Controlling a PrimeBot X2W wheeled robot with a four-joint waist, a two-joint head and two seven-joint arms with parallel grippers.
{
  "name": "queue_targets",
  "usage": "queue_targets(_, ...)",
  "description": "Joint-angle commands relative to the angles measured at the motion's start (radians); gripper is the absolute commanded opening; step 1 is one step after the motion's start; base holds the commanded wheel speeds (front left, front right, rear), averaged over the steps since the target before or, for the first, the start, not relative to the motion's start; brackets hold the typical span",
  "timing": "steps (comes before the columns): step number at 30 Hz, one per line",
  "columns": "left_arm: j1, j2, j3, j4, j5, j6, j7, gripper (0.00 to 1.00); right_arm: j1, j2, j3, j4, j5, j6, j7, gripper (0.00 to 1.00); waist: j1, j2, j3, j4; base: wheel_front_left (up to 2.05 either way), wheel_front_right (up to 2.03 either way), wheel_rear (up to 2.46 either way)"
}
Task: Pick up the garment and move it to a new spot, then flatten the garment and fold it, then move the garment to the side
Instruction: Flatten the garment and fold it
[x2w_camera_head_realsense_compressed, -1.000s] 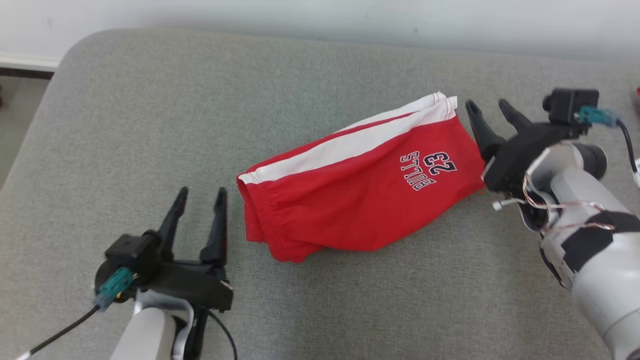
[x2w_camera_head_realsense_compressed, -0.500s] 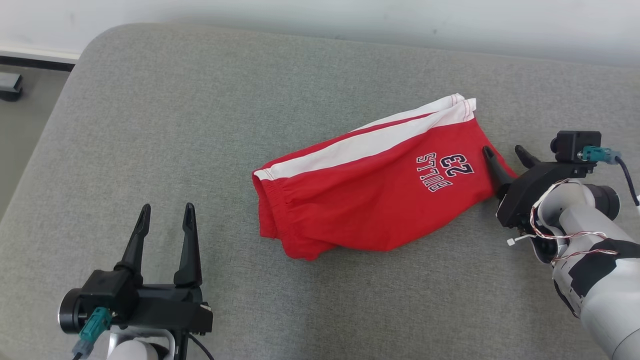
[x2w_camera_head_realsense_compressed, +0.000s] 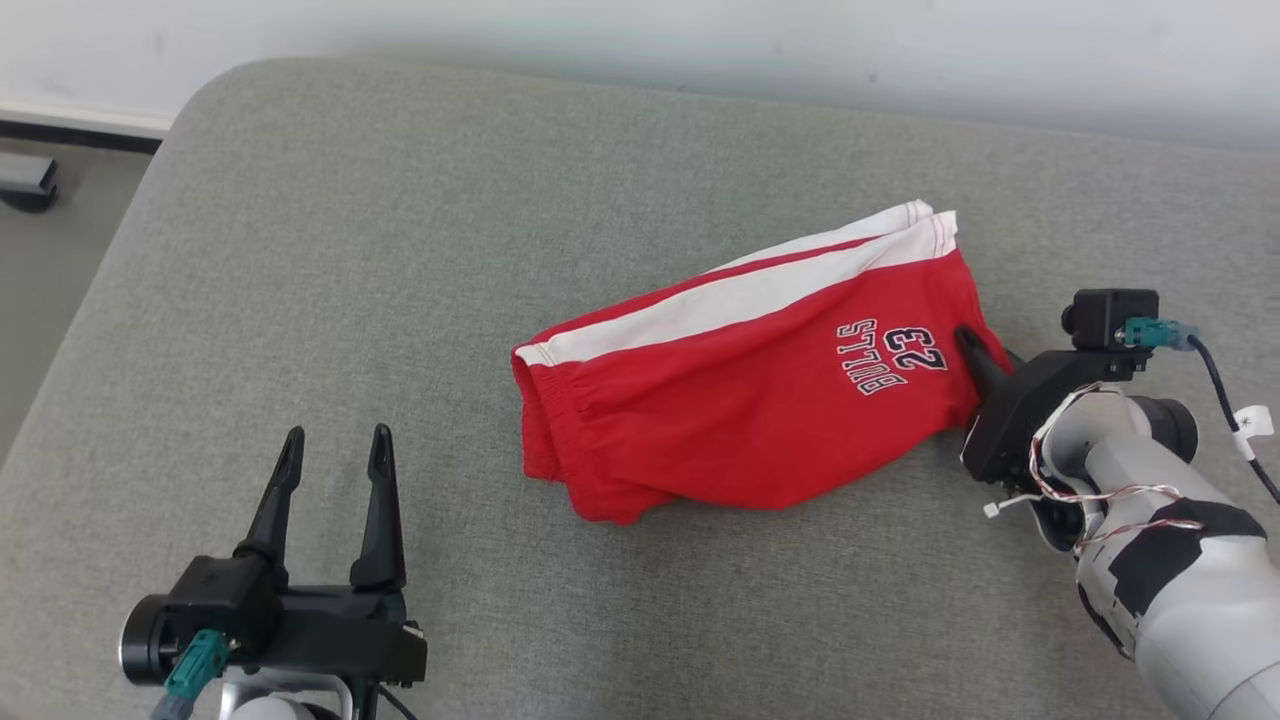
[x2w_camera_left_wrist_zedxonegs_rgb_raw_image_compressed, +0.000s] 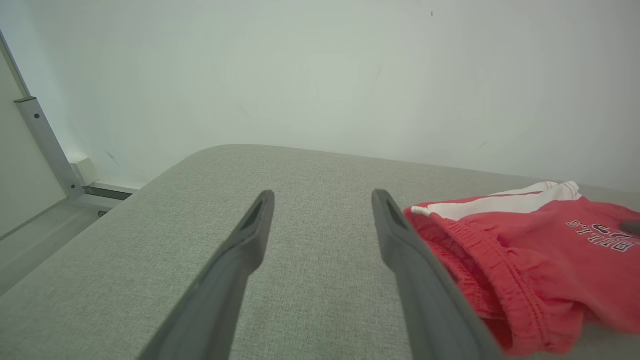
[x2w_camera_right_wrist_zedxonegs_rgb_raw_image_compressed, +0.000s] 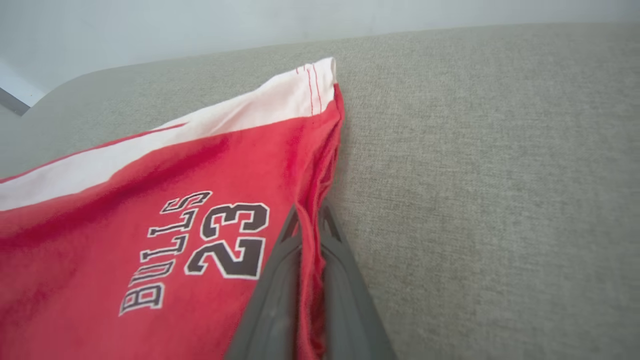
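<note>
The left gripper (x2w_camera_left_wrist_zedxonegs_rgb_raw_image_compressed: 322, 197) reaches up from the bottom edge, its two dark fingers spread wide apart above a grey padded surface (x2w_camera_left_wrist_zedxonegs_rgb_raw_image_compressed: 165, 210). To the right lies a red garment (x2w_camera_left_wrist_zedxonegs_rgb_raw_image_compressed: 540, 250) with a white side stripe, its gathered waistband nearest the camera. A pale wall (x2w_camera_left_wrist_zedxonegs_rgb_raw_image_compressed: 320, 75) stands behind.

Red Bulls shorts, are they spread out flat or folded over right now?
Folded over, not spread: the red Bulls shorts lie doubled on the grey cushion, two white hem edges stacked and the waistband layered.
</note>
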Motion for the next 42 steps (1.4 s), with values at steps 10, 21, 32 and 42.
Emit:
queue_targets(10,0.088,-0.001,0.054,-0.017,0.04,0.001,-0.003,1.0,0.179,-0.071,0.027,-0.175,0.097,0.0,-0.073,0.0,0.0001,0.0,-0.086,-0.104,0.0,0.0,0.0)
queue_targets(21,0.155,0.005,0.089,-0.032,0.082,-0.006,-0.003,1.0,0.403,-0.184,-0.018,-0.335,0.143,0.0,-0.117,0.0,0.0001,0.0,-0.117,-0.176,0.0,0.0,0.0)
queue_targets(32,0.218,0.001,0.115,-0.059,0.097,0.0,-0.003,1.0,0.542,-0.187,-0.146,-0.399,0.096,0.0,-0.117,1.0,0.0001,0.0,-0.14,-0.193,0.0,0.0,0.0)
queue_targets(42,0.214,0.0,0.098,-0.059,0.104,0.005,-0.003,1.0,0.456,-0.157,-0.242,-0.307,-0.055,0.0,-0.023,1.0,0.0001,0.0,-0.142,-0.167,0.0,0.0,0.0)
